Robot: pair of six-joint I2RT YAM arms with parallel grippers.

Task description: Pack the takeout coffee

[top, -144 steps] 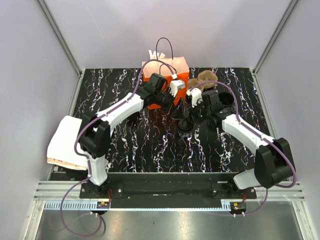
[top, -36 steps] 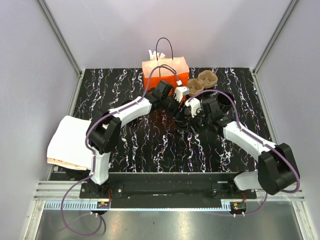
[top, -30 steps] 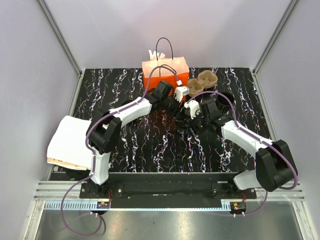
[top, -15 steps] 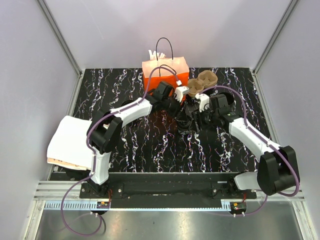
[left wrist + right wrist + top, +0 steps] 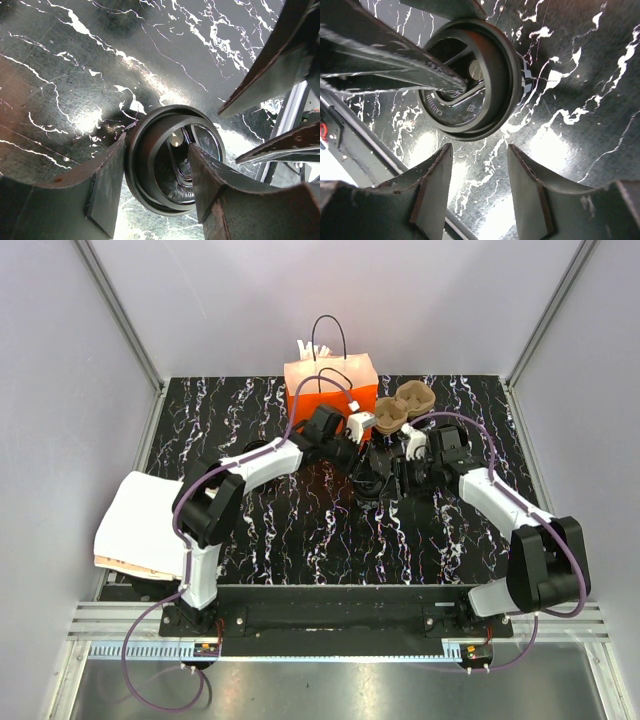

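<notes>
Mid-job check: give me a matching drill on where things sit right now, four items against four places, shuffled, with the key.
Things:
1. takeout coffee
2. orange paper bag
3. brown cup carrier
4. white stack

Places:
A. at the left edge of the table
B. far edge, near the middle
C. just right of the bag
D. around the middle of the table

Pairs: 1-D, 2-B, 3-C, 4-A

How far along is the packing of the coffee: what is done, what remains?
Done: nothing packed; the coffee cup stands lidded on the table, apart from the orange bag. In hand: the left gripper is part open around its rim, one finger outside, one on the lid; the right gripper is open beside it. Left: lifting the cup into the bag.
</notes>
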